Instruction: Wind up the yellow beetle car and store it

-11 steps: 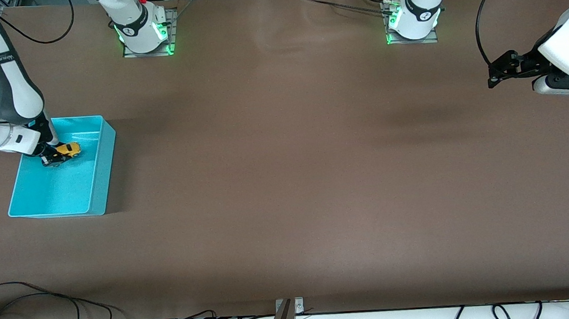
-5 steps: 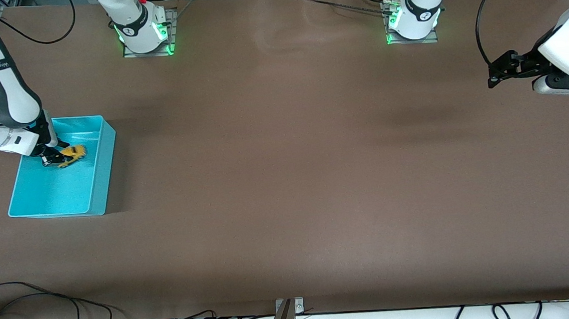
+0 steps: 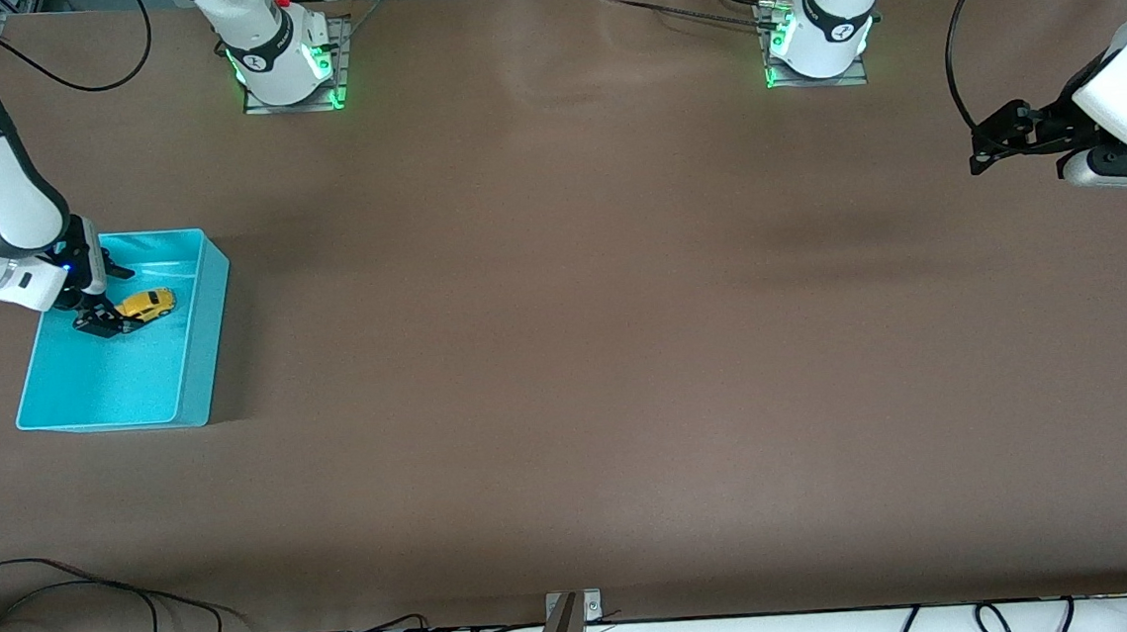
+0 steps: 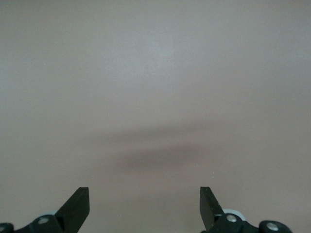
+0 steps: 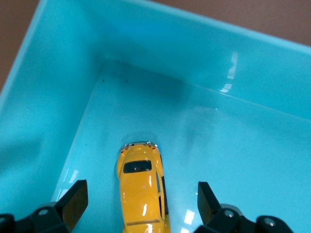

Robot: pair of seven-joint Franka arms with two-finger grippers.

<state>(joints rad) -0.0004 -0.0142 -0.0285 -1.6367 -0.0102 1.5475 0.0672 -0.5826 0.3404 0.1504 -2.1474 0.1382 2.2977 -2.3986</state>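
Note:
The yellow beetle car [image 3: 148, 303] sits on its wheels on the floor of a teal bin [image 3: 210, 326] at the right arm's end of the table. My right gripper [image 3: 114, 300] is open just above the bin floor, with one finger on each side of the car's back end and neither touching it. In the right wrist view the car [image 5: 142, 191] lies between the open fingertips [image 5: 77, 191] inside the bin [image 5: 204, 53]. My left gripper [image 3: 986, 140] is open and empty, waiting above the bare table at the left arm's end; it also shows in the left wrist view [image 4: 144, 191].
The bin holds nothing but the car. The two arm bases [image 3: 282, 53] [image 3: 816, 26] stand along the table edge farthest from the front camera. Cables [image 3: 99, 626] lie along the edge nearest to it.
My right gripper held the car over the bin; it has opened and drawn back slightly. The car now rests on the bin floor. The left arm has barely moved.

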